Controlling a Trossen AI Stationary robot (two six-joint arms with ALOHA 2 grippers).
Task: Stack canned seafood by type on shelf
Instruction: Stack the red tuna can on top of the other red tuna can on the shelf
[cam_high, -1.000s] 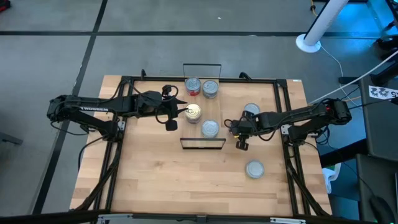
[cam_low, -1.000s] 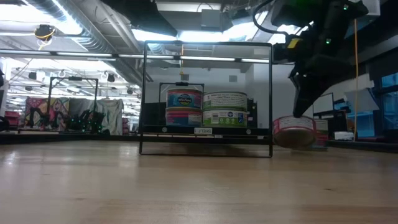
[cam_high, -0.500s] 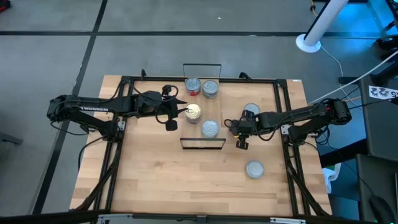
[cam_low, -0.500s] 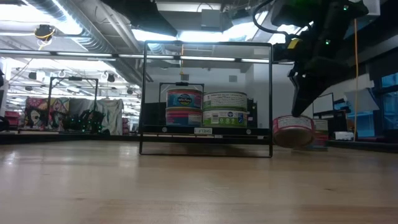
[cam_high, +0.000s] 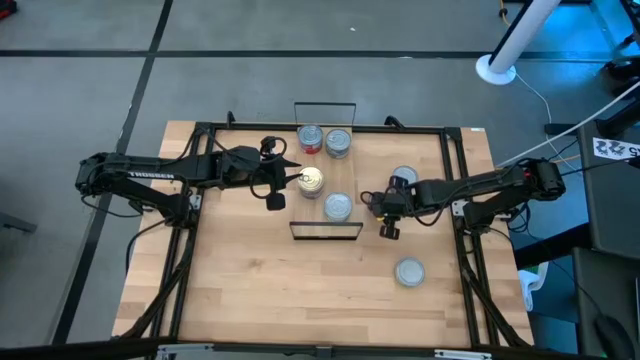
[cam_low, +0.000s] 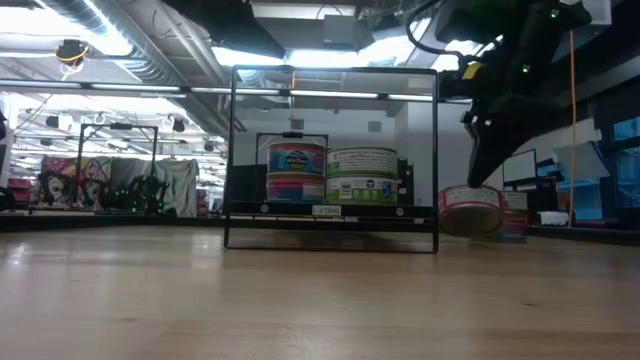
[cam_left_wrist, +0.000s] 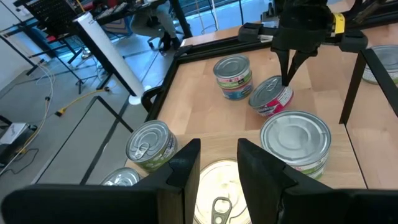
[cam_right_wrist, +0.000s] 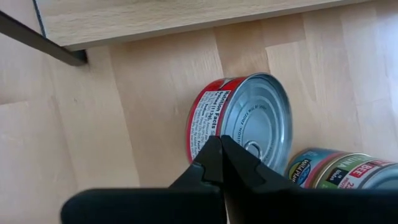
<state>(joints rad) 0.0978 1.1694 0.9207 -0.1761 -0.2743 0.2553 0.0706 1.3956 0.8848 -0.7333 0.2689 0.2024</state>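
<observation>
My table (cam_high: 250, 290) is pale, matt wood planking. The tins (cam_left_wrist: 295, 137) beside my shelf (cam_right_wrist: 186, 15) show shiny brushed metal lids, with glossy paper labels.

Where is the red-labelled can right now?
In the low view the red-labelled can hangs tipped just above the table, right of the shelf, held by its ring-pull in the right gripper's shut fingers, with another can behind.

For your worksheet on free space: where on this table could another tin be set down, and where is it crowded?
Bare wood lies between the shelf and the table's near edge, left of the lone tin. It is crowded on the shelf and beside the right gripper.
</observation>
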